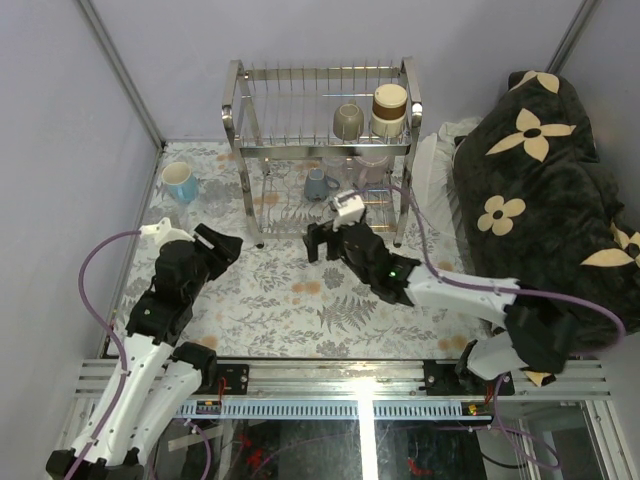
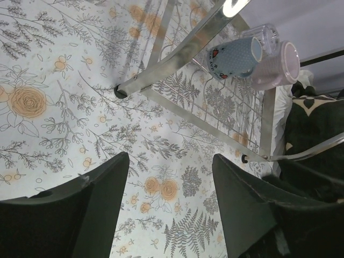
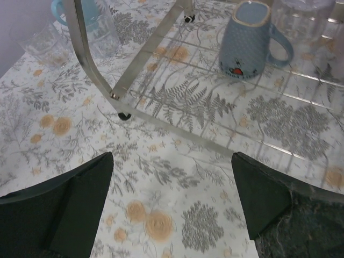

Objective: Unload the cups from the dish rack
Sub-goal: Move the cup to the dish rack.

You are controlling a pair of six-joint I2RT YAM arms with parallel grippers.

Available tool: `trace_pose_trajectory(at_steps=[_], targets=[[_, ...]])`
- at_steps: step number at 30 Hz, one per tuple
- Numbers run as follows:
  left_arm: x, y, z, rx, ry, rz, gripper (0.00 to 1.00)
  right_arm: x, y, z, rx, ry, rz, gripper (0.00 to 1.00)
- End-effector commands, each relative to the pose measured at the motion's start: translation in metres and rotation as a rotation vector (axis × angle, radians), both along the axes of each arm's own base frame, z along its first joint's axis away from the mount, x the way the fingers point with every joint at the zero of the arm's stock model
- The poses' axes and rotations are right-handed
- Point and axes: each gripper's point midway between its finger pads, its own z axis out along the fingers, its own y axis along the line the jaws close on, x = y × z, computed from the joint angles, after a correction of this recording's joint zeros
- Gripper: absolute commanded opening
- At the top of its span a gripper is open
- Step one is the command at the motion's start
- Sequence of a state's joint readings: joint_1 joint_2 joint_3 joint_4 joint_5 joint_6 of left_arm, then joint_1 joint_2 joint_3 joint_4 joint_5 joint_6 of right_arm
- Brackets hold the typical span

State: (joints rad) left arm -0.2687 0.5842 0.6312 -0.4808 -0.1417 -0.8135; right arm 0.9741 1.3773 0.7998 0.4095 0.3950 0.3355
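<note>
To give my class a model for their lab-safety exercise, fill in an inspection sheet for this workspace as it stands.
Surface: floral tablecloth, no spills seen.
Job's things: dish rack upright at the back; olive-grey mug and brown-and-cream cup on its upper tier; grey-blue cup and pale lilac mug on the lower tier; light blue mug and clear glasses on the cloth left of it.
Clutter: nothing seen.
Grippers: left gripper and right gripper both open, empty.
Cables: purple cable looping along each arm.
Surroundings: dark flowered cushion at right; plain walls.
</note>
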Motion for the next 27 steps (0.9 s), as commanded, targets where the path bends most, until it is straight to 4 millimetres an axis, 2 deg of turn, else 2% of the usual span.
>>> trace_pose_trajectory(at_steps=[1,4,8,13,18,27], targets=[[-0.005,-0.002,0.000,0.024,-0.019,-0.035,0.63,0.036,0.037,0.031,0.020,-0.114,-0.026,0.98],[-0.008,-0.005,-0.001,0.014,-0.024,-0.047,0.63,0.056,0.051,0.026,0.004,-0.142,-0.056,0.98],[-0.010,-0.008,0.003,0.010,-0.039,-0.069,0.63,0.083,0.055,0.009,-0.020,-0.170,-0.149,0.98],[-0.011,-0.010,0.004,0.006,-0.042,-0.082,0.64,0.109,0.051,-0.008,-0.008,-0.205,-0.246,0.97],[-0.011,-0.015,0.004,0.002,-0.040,-0.109,0.64,0.134,0.041,-0.017,-0.012,-0.246,-0.335,0.97],[-0.010,-0.018,0.002,-0.006,-0.039,-0.122,0.64,0.178,0.035,-0.033,-0.013,-0.234,-0.379,0.98]])
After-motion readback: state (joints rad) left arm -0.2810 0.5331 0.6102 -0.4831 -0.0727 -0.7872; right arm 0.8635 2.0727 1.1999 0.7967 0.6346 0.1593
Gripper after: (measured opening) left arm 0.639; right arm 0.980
